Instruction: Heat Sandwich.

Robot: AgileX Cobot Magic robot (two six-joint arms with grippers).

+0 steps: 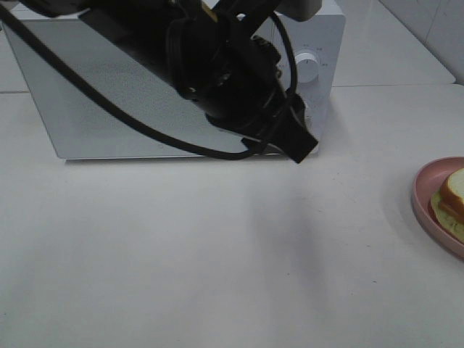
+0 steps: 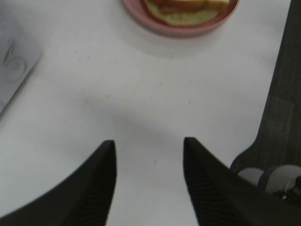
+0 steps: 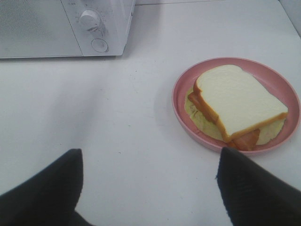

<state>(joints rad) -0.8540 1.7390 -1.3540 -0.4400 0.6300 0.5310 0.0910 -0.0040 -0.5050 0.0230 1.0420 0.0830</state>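
The sandwich [image 3: 237, 101], white bread with a tan crust over pale green and red filling, lies on a round pink plate [image 3: 183, 89]. In the high view the sandwich [image 1: 453, 192] and plate [image 1: 424, 192] sit at the table's right edge. My right gripper [image 3: 150, 153] hovers just short of the plate, open wide with nothing between its fingers. My left gripper [image 2: 149, 141] is open over bare table, with the plate [image 2: 181, 28] farther ahead of it. The left arm [image 1: 225, 65] hangs in front of the microwave [image 1: 109, 109], whose door is shut.
The white microwave [image 3: 42, 28] has a dial [image 3: 89, 19] and a round button [image 3: 99, 45] on its right panel. The white table [image 1: 217, 246] stretches between microwave and plate. A dark strip [image 2: 282, 94] runs along one side of the left wrist view.
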